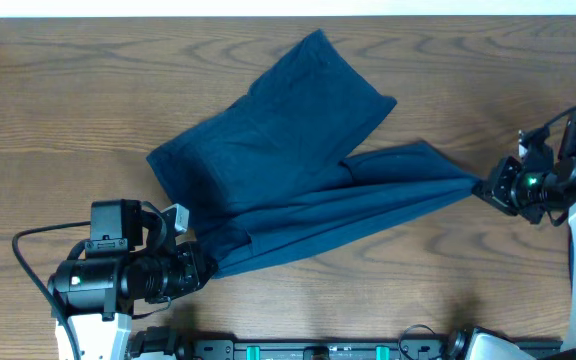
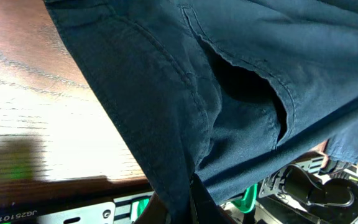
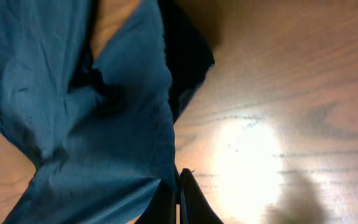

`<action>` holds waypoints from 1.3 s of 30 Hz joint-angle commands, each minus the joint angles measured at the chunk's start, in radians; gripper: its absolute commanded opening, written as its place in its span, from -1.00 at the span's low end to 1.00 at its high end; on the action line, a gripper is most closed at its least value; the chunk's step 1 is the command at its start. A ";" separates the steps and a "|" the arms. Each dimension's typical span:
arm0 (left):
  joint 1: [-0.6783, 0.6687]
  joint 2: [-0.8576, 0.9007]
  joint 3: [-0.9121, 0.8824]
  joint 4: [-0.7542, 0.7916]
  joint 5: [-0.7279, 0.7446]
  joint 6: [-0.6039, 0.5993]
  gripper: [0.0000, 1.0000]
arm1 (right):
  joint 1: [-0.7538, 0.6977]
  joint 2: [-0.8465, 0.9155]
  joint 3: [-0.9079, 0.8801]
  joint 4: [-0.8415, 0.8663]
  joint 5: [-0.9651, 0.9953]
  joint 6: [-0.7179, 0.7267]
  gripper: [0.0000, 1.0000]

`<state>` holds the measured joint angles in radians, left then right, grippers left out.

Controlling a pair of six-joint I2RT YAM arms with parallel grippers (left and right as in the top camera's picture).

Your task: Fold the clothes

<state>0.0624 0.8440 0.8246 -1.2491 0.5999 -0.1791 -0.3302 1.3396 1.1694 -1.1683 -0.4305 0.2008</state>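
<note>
Left gripper (image 1: 196,263): pinching the near corner of the clothes (image 1: 288,165).
Right gripper (image 1: 485,188): pinching the leg tip.
Clothes: stretched long between both grippers.

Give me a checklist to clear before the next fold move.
1. Left jaws shut on the shorts: ok.
2. Right jaws shut on a leg end: ok.
3. Fabric stretched between both grips: ok.
4. Other leg lying on the table: ok.
5. Legs lined up for folding: not ok, they splay apart.
6. How many layers each grip pinches: cannot tell.
</note>
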 commanded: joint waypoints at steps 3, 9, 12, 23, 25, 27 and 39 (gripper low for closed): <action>-0.018 -0.003 0.027 0.003 0.046 0.084 -0.87 | -0.025 -0.031 0.079 0.039 0.082 0.052 -0.98; -0.147 -0.013 0.084 0.008 0.103 0.068 -0.88 | -0.083 -0.038 0.268 0.024 0.021 0.085 -0.97; -0.220 -0.031 0.102 0.016 0.084 0.002 -0.88 | -0.075 -0.038 0.342 0.041 0.003 0.125 -0.98; -0.256 -0.014 0.103 0.058 -0.320 -0.351 -0.88 | 0.180 0.145 0.356 0.410 0.010 0.249 -0.98; -0.256 0.005 0.103 0.103 -0.341 -0.353 -0.88 | 0.227 0.222 0.356 0.503 0.013 0.279 -0.98; -0.256 0.032 0.103 0.155 -0.370 -0.355 -0.87 | 0.254 0.303 0.356 0.588 0.015 0.329 -0.98; -0.256 0.361 0.103 0.496 -0.629 -0.282 -0.88 | 0.279 0.628 0.356 0.978 -0.094 0.405 -0.98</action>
<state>-0.2001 1.1587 0.9222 -0.7807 0.1364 -0.5083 -0.0498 1.9312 1.5024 -0.2325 -0.5804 0.5812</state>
